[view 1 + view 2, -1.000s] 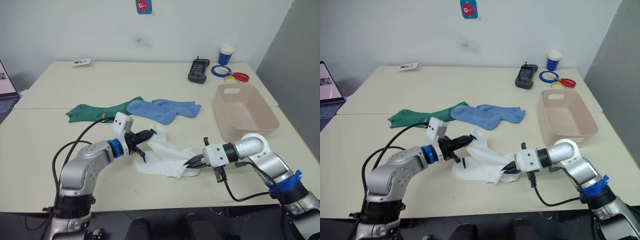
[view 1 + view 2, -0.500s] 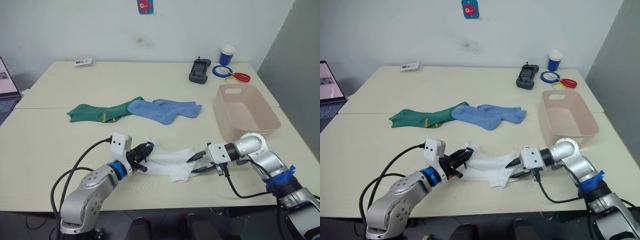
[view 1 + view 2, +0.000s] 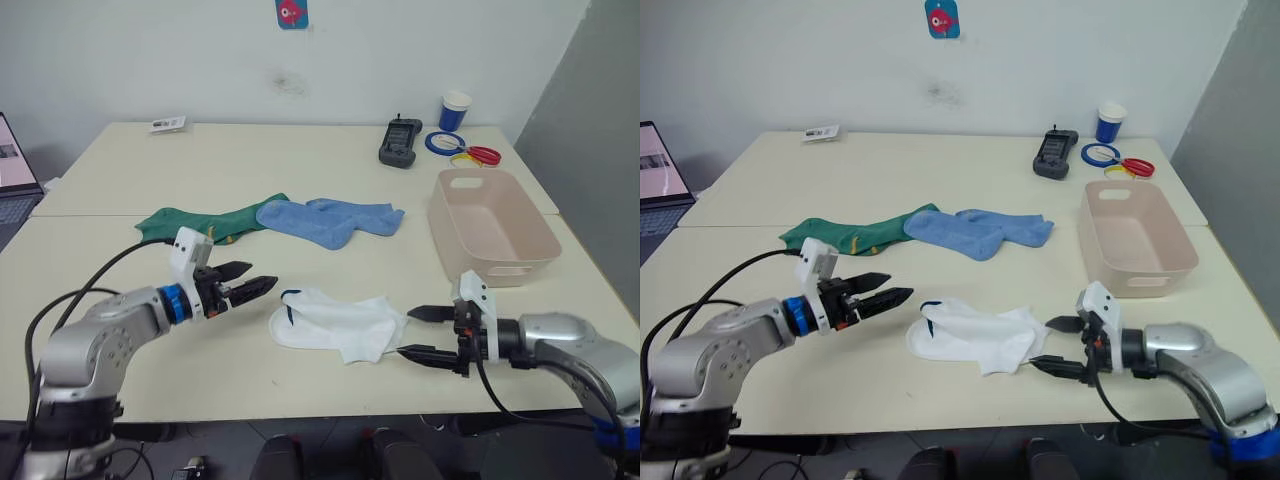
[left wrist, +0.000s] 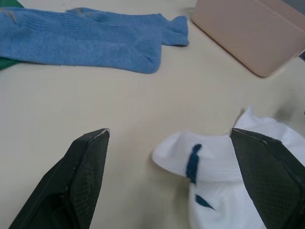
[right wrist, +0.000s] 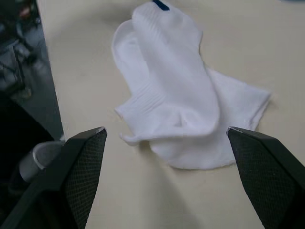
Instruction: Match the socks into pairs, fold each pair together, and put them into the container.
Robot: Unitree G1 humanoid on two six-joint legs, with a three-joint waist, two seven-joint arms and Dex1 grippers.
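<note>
The white socks [image 3: 335, 325] lie stacked near the front edge. The right gripper [image 3: 425, 332] at their 3 o'clock and the left gripper [image 3: 250, 288] at 10 o'clock both gape, empty. Farther back lie blue socks [image 3: 330, 219] and green socks [image 3: 200, 222]; the container [image 3: 490, 225] sits at 2 o'clock.

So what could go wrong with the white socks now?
The white socks lie loosely folded, and both pincers, left and right, are open and off them, so the fold may slip apart when they are picked up. They also lie near the table edge, so a nudge might push them off.
</note>
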